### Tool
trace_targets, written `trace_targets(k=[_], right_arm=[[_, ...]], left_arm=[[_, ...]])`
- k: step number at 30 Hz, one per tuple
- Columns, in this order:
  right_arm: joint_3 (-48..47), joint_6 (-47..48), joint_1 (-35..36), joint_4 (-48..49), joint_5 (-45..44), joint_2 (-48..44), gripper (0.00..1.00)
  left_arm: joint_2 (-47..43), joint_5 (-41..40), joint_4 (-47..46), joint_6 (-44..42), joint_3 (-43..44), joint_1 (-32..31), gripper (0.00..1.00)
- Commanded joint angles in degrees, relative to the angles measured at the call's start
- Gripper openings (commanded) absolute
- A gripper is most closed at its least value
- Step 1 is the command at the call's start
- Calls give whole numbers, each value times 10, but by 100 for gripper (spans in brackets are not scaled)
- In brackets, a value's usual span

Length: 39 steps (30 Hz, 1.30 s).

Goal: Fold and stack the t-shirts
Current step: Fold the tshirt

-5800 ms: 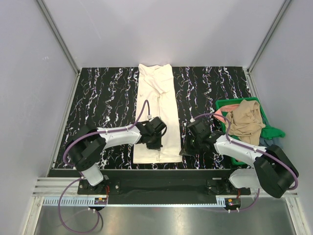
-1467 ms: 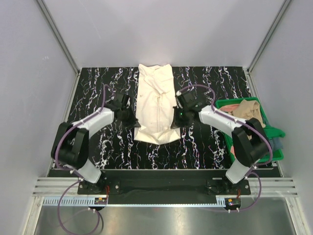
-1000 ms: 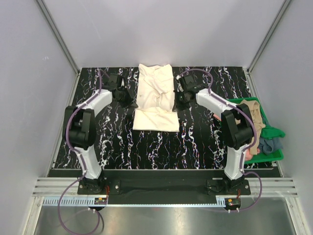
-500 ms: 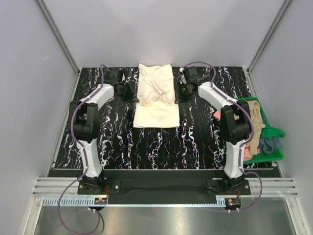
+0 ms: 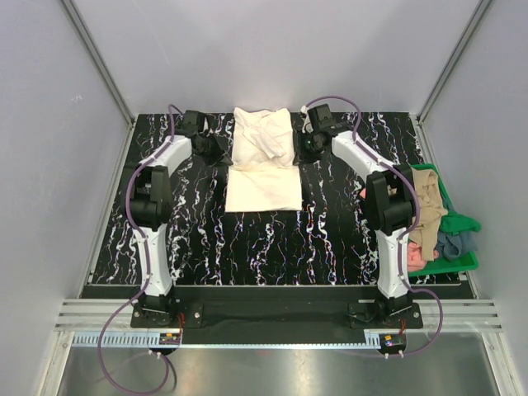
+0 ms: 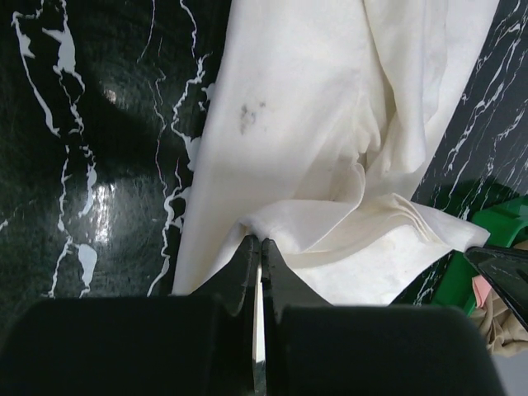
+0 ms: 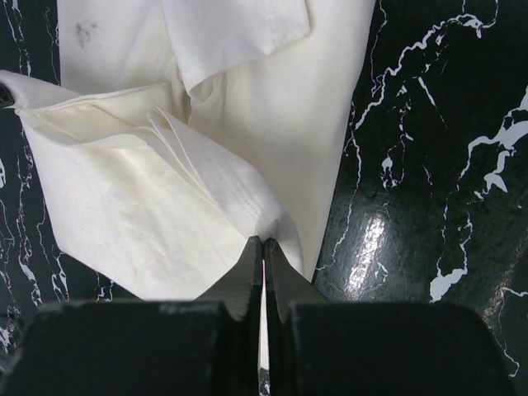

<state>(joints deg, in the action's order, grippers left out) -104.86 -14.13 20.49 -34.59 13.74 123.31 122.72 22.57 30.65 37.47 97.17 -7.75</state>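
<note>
Left fingers (image 6: 241, 276) pressed together, pinching left edge fold of cream t-shirt (image 5: 262, 169). Right fingers (image 7: 279, 280) pinching its right edge fold. Shirt lies doubled over at far middle of black marbled surface (image 5: 173, 239), between both arms. Green bin (image 5: 464, 223) at right edge: tan t-shirt (image 5: 429, 206), salmon-pink t-shirt (image 5: 413, 256), grey-blue t-shirt (image 5: 450, 245) heaped inside.
</note>
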Motion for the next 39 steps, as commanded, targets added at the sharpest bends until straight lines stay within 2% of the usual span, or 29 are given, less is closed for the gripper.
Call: trace_targets(k=[1,8,9,11,14,16,17,18,19,20,25,29,31,34,39], right_arm=[[-40,19,-9,8,21,14,0],[-83,26,-15,8,30,47,0],[-87,27,-16,8,30,50,1],[-98,31,-17,8,36,62,9],[-121,31,-20,4,43,79,24],[-139,27,-25,-19,47,84,37],[-154,21,-27,-45,49,85,40],[-155,18,-28,-45,45,82,43],[-151,16,-27,-67,42,75,45],[-128,7,-28,-73,38,53,54],[18,-12,-28,-66,40,-51,59],[167,-13,-28,-14,87,-138,60],[195,-12,-28,10,109,-155,59],[232,-8,-28,36,149,-160,60],[241,2,-28,39,150,-138,60]], left_arm=[[16,22,-11,-6,39,5,0],[45,8,-11,-2,76,12,0],[50,9,-11,-3,82,11,3],[59,10,-9,0,88,13,12],[58,-1,-10,-1,87,14,16],[46,-10,-5,-2,83,13,27],[31,-19,3,-11,74,15,35],[20,-26,3,-17,70,14,38],[9,-36,16,-24,64,15,48],[-5,-57,20,-31,46,15,53],[-118,-85,25,-57,-60,6,54],[-178,-80,-11,-63,-199,-15,55],[-200,-51,-49,-55,-255,-17,55],[-209,-59,-55,-64,-284,-21,55],[-196,-38,-68,-80,-292,-23,56]])
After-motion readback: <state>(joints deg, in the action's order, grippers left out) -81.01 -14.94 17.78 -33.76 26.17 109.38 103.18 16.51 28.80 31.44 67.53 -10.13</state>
